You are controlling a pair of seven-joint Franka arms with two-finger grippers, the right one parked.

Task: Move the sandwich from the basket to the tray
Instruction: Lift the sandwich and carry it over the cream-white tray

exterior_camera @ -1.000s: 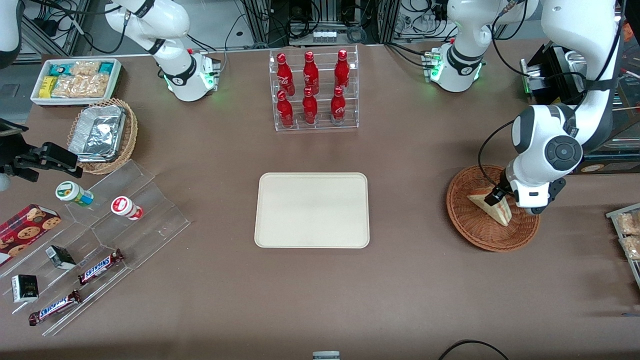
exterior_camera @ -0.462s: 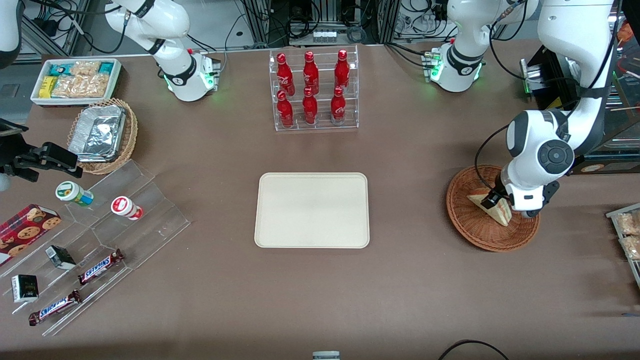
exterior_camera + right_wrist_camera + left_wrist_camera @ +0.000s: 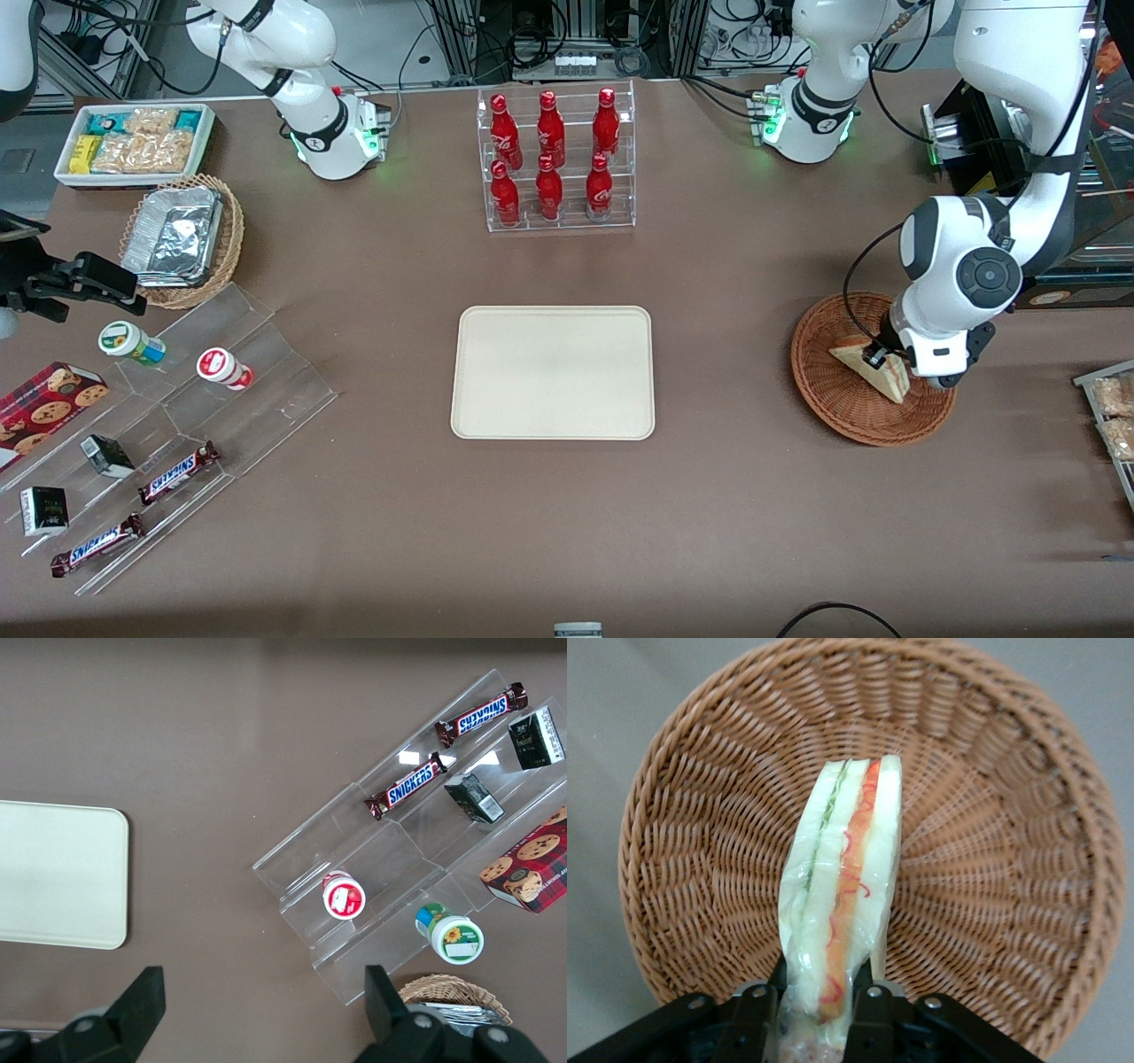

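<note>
With the end effector (image 3: pixel 818 1005) clamped on the sandwich (image 3: pixel 843 895), still in the basket (image 3: pixel 992 842), lift straight up before crossing to the tray (image 3: pixel 553 372).

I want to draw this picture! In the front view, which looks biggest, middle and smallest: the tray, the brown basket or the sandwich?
1. The tray looks biggest.
2. The basket comes next, round and about as wide as the tray's short side.
3. The sandwich looks smallest, in the basket with the gripper shut on it.
</note>
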